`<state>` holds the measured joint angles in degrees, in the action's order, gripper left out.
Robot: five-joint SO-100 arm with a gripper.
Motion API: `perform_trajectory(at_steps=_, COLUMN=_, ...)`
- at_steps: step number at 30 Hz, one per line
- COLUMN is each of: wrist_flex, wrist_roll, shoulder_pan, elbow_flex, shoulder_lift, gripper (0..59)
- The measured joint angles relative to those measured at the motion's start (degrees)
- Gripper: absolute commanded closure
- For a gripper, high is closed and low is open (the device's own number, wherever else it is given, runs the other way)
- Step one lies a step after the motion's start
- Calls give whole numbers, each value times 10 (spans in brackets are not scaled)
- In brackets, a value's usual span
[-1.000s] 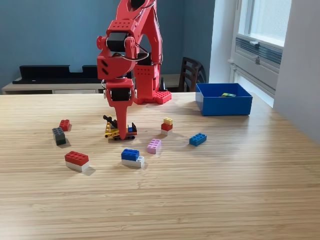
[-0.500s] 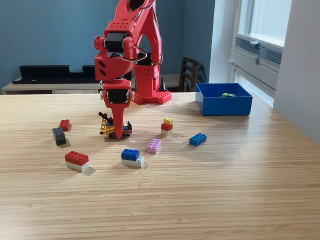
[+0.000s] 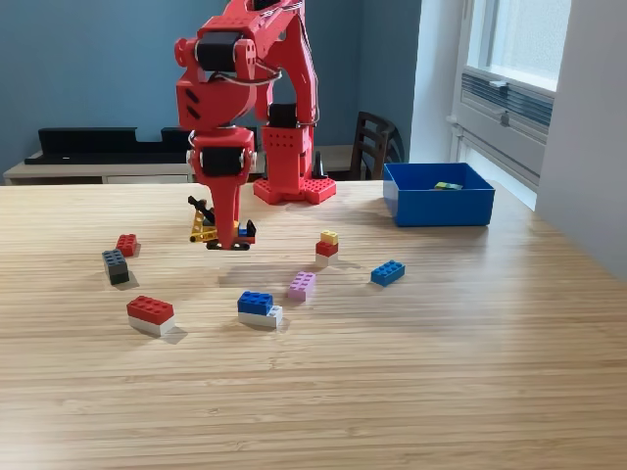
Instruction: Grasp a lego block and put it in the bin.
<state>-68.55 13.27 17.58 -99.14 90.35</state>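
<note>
The gripper (image 3: 227, 238), clamped on a small multicoloured lego piece (image 3: 214, 228), is now lifting it clear of the table (image 3: 411, 372), ready for carrying toward the bin (image 3: 438, 208).

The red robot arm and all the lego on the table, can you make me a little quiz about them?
1. True or false: the gripper holds a small lego model lifted off the table.
2. Which block lies nearest the blue bin? A) the blue block B) the grey block C) the red and white block
3. Fill in: the pink block lies on the ______.

Key: 1 true; 2 A; 3 table.
</note>
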Motion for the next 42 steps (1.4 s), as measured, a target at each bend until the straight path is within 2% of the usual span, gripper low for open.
perform_trajectory(at_steps=5, wrist_flex=-69, wrist_roll=-24, shoulder_pan=-38, elbow_flex=54, shoulder_lift=0, gripper=586)
perform_trajectory(at_steps=9, wrist_flex=-110, wrist_roll=-45, shoulder_pan=-80, elbow_flex=67, shoulder_lift=0, gripper=586)
perform_trajectory(at_steps=24, wrist_flex=-258, wrist_roll=-180, shoulder_pan=-349, elbow_flex=194, shoulder_lift=0, gripper=586)
perform_trajectory(at_steps=34, wrist_flex=-289, wrist_roll=-281, shoulder_pan=-620, elbow_flex=209, shoulder_lift=0, gripper=586)
perform_trajectory(at_steps=42, wrist_flex=-294, wrist_roll=-287, shoulder_pan=-773, elbow_flex=210, shoulder_lift=0, gripper=586)
